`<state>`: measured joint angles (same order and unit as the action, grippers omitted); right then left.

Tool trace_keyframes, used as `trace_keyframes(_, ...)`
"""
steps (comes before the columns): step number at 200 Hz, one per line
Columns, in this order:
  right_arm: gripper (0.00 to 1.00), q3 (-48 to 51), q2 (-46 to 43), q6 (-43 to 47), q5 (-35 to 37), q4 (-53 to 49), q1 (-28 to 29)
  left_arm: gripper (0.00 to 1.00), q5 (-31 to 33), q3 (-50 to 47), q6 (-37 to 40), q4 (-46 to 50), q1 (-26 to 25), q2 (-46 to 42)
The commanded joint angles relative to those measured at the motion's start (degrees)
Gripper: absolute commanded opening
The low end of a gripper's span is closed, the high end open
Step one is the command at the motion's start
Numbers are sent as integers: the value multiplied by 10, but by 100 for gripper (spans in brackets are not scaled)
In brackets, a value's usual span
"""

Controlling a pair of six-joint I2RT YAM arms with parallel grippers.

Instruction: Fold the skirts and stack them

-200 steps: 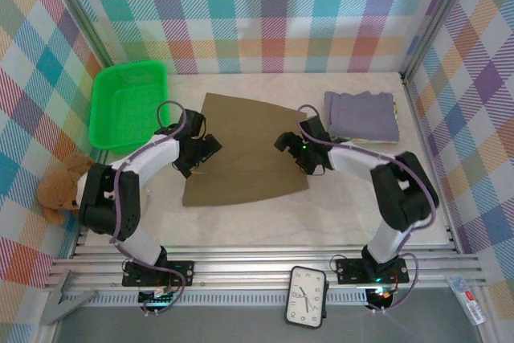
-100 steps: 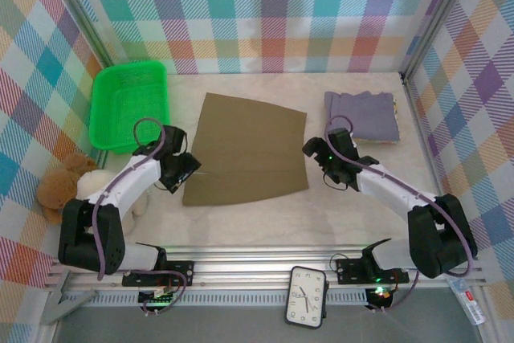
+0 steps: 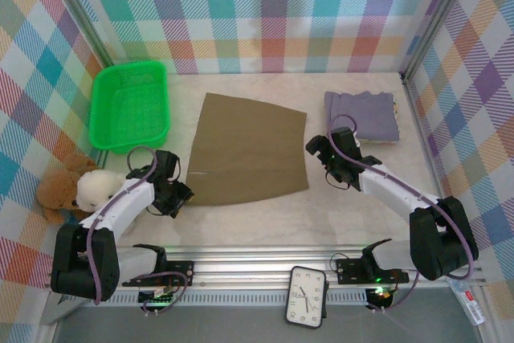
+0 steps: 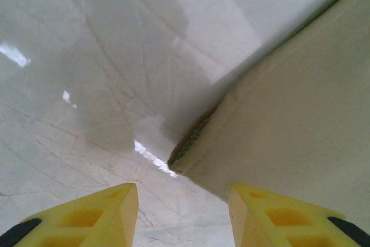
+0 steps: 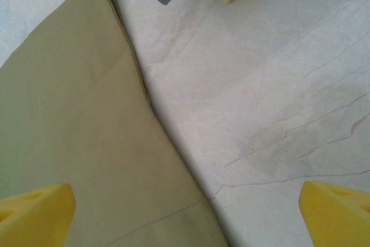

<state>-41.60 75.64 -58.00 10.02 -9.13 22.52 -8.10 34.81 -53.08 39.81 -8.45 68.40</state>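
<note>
arms (image 3: 120,208): white links, black joints | cables (image 3: 90,263): purple | fingers (image 4: 272,215): yellow wedges, black tips

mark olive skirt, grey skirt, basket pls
olive skirt (image 3: 249,150), top view, middle of the cloth
grey skirt (image 3: 361,114), top view, middle of its folded top
basket (image 3: 128,110), top view, bare floor

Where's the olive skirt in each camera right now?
Top: olive skirt spread out mid-table.
Left wrist: olive skirt at right, its corner near bottom centre.
Right wrist: olive skirt at left, its edge running diagonally.
Shared landmark: the pale marble table.
</note>
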Motion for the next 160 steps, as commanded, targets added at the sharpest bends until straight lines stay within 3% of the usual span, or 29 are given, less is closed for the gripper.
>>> trace_keyframes(1, 99, -7, -2, 4, -4, 9, -3, 46, -40, -21, -30, -43, 7, -3)
trace_keyframes(37, 99, -8, -2, 10, -13, 14, -3, 46, -37, -19, -29, -80, 7, 4)
trace_keyframes(160, 99, -7, -5, 14, -20, 23, -3, 46, 8, -32, -28, -75, 6, 7)
